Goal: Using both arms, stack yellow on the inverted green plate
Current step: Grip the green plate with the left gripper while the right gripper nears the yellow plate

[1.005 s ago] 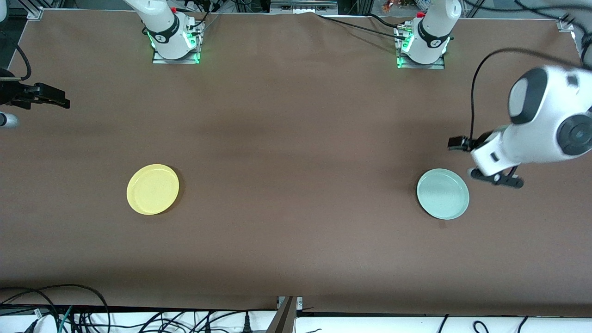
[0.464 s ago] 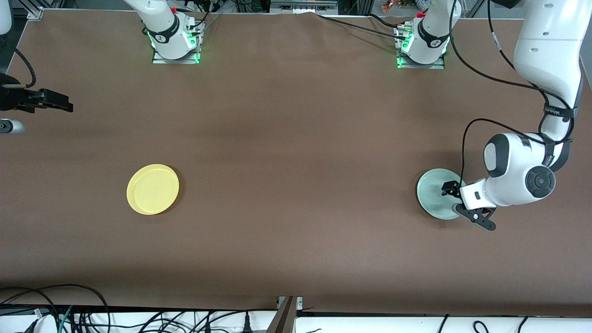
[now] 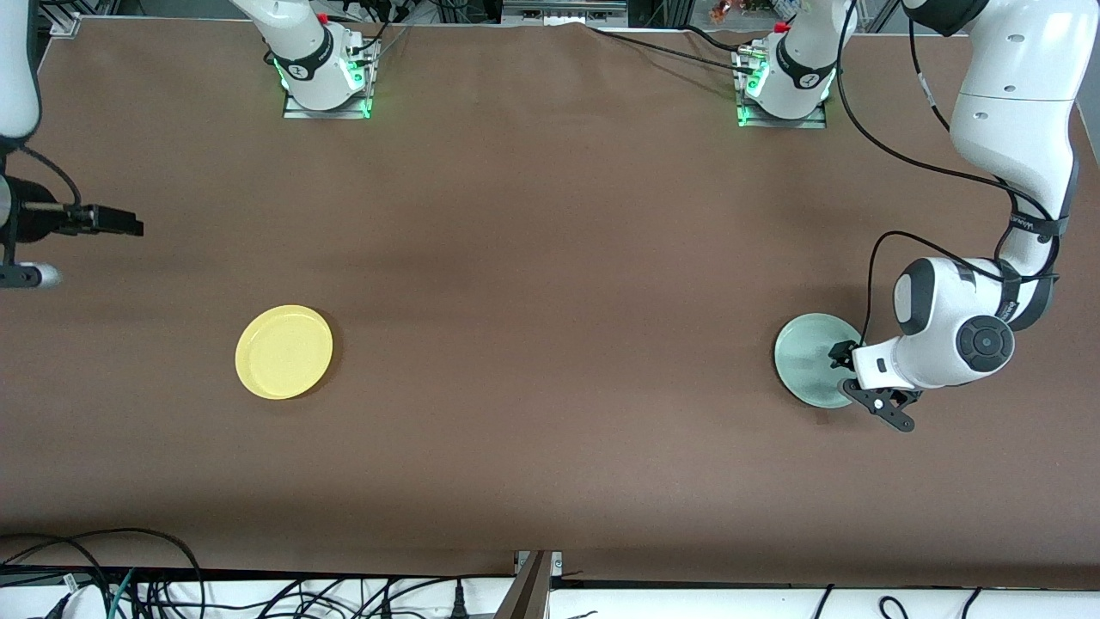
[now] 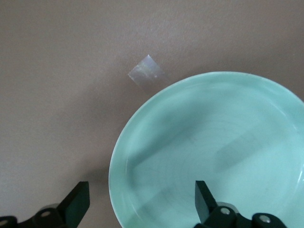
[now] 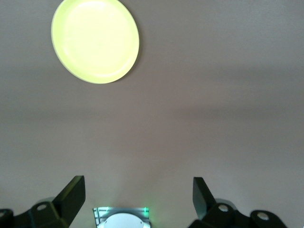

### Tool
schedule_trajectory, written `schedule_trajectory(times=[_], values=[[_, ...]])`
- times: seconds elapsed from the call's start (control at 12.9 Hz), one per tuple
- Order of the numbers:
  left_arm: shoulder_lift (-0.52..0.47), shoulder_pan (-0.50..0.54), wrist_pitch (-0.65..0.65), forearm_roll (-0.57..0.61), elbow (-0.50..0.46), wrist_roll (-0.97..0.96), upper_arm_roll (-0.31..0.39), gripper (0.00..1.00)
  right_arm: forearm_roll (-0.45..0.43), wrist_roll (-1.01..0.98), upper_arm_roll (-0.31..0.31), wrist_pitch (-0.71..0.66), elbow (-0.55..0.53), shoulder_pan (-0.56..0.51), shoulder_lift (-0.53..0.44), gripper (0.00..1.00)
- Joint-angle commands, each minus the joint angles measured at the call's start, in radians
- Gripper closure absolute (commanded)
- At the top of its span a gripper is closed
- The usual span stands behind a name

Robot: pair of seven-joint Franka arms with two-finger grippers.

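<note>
The yellow plate (image 3: 284, 352) (image 5: 95, 41) lies rim up toward the right arm's end of the table. Rim up too, the pale green plate (image 3: 808, 368) (image 4: 213, 156) sits toward the left arm's end. My left gripper (image 3: 851, 380) (image 4: 141, 204) is low at that plate's edge, open. One of its fingers (image 4: 78, 205) is over bare table just outside the rim and the other is over the plate's inside. My right gripper (image 3: 17, 258) (image 5: 137, 197) hangs open and holds nothing, high over the table's edge at the right arm's end, well apart from the yellow plate.
A small patch of clear tape (image 4: 147, 73) lies on the brown table (image 3: 550, 344) next to the green plate. The two arm bases (image 3: 325, 77) (image 3: 786, 86) stand along the edge farthest from the front camera. Cables (image 3: 129, 585) lie off the table's near edge.
The left arm swung down from above the table onto the green plate's edge, then shifted slightly there. The right gripper drifted a little along its end of the table. Both plates stayed put.
</note>
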Motion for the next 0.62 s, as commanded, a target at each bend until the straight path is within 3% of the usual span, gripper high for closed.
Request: schedule_trajectory(times=[0.0,0.08,0.23,0.46,0.54], values=[[0.015,0.008,-0.006,0.035,0.015,0.058,-0.009,0.54,-0.001,0.002,0.008,0.023,0.024,-0.017,0.041,0.0],[0.015,0.01,-0.006,0.033,0.015,0.081,-0.009,0.69,0.005,0.002,0.008,0.062,0.022,-0.019,0.059,0.0],[0.028,0.014,-0.001,0.03,0.018,0.083,-0.009,0.76,0.042,0.003,0.008,0.139,0.022,-0.016,0.13,0.0],[0.029,0.019,-0.001,0.03,0.018,0.083,-0.009,1.0,0.071,0.006,0.011,0.242,0.019,-0.011,0.219,0.0],[0.025,0.019,-0.004,0.03,0.019,0.083,-0.009,1.0,0.088,0.008,0.012,0.268,0.016,-0.008,0.242,0.0]])
